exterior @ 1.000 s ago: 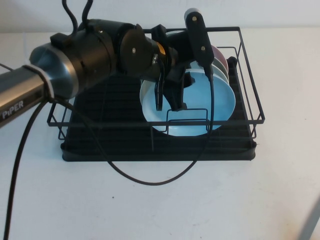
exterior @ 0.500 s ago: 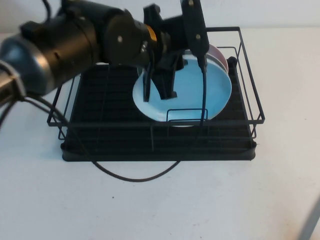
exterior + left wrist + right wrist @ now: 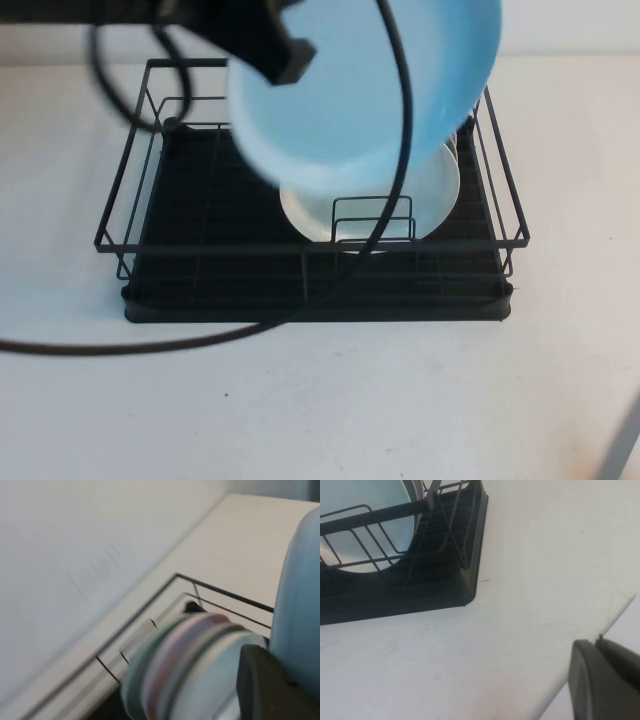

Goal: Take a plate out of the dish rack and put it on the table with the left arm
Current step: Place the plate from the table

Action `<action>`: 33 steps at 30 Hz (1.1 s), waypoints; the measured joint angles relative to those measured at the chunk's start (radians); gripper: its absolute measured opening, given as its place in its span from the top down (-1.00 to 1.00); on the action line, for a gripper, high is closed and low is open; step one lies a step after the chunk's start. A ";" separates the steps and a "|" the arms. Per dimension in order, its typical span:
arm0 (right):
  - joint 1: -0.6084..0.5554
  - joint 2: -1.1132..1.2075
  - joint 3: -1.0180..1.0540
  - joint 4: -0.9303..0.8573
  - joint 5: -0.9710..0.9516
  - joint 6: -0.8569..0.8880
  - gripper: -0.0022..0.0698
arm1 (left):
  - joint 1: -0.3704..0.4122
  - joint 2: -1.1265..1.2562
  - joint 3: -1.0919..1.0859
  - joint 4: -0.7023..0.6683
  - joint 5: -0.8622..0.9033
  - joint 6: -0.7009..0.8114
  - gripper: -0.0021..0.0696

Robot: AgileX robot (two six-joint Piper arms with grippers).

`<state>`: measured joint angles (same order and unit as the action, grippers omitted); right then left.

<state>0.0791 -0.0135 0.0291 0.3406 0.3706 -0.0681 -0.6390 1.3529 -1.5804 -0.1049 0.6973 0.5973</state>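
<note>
Now plate (image 3: pixel 370 90) between left gripper (image 3: pixel 285 55) fingers (image 3: pixel 265 685), right gripper (image 3: pixel 602 680) aside

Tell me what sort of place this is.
Probably a lab test bench staged as a kitchen: a bare white table, a black dish rack with plates, and the left hand lifting a blue plate. The right hand is parked aside over the table.

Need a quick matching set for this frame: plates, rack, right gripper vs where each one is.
Things:
1. sky-blue plate
2. pale plate
3. dish rack
4. right gripper

States:
A. standing in the rack
B. low over bare table, off the rack's corner
C. held up by the left gripper, above the rack
D. resting on the white table

Pairs: 1-C, 2-A, 3-D, 4-B
</note>
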 joint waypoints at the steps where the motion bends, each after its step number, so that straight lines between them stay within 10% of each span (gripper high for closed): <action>1: 0.000 0.000 0.000 0.000 0.000 0.000 0.99 | 0.009 -0.019 0.000 -0.012 0.053 -0.056 0.79; 10: 0.000 0.000 0.000 0.000 0.000 0.000 0.99 | 0.166 -0.066 0.338 -0.670 0.269 -0.015 0.79; 23: 0.000 0.000 0.000 0.000 0.000 0.000 0.99 | 0.193 -0.163 1.206 -1.499 -0.278 0.371 0.79; 33: 0.000 0.000 0.000 0.002 0.000 0.000 0.99 | 0.194 -0.001 1.167 -1.615 -0.400 0.508 0.79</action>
<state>0.0791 -0.0135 0.0291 0.3422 0.3706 -0.0681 -0.4449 1.3521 -0.4135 -1.7195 0.2975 1.1050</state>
